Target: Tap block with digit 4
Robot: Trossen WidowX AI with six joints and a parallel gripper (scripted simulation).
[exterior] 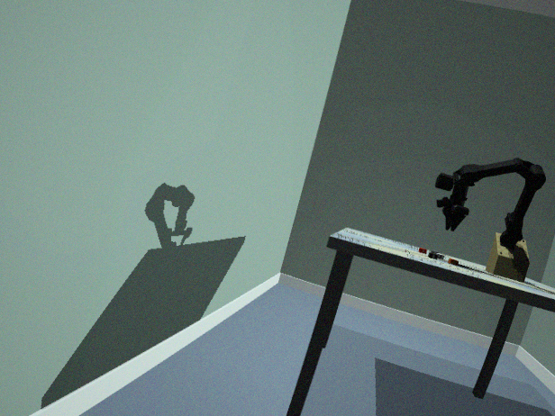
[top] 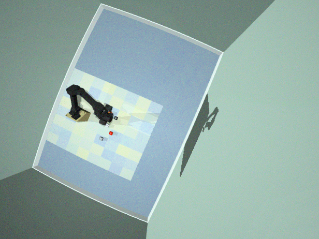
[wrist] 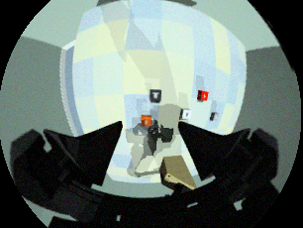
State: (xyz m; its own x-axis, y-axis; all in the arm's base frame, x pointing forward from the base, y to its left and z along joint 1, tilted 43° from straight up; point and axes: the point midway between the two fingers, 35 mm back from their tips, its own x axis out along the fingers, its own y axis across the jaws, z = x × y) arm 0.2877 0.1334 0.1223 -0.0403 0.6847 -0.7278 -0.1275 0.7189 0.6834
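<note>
My gripper (exterior: 450,229) (wrist: 151,124) is open and empty, high above the table. In the wrist view an orange block (wrist: 146,120) (top: 110,112) (exterior: 453,261) shows between the fingertips, well below them; the arm partly covers it in the top view. A dark block (wrist: 155,95) (top: 115,118) with a pale mark lies just beyond it. A white block (wrist: 185,114) (top: 107,125), a red block (wrist: 203,95) (top: 111,133) (exterior: 423,250) and a small grey block (wrist: 214,116) (top: 101,138) lie to the right in the wrist view. The digits are too small and blurred to read.
The arm's wooden base block (top: 84,116) (exterior: 497,258) (wrist: 177,171) stands on the patchwork table top (top: 129,152). The arm bends over the table from it. Shadows of the arm cross the table around the orange and dark blocks.
</note>
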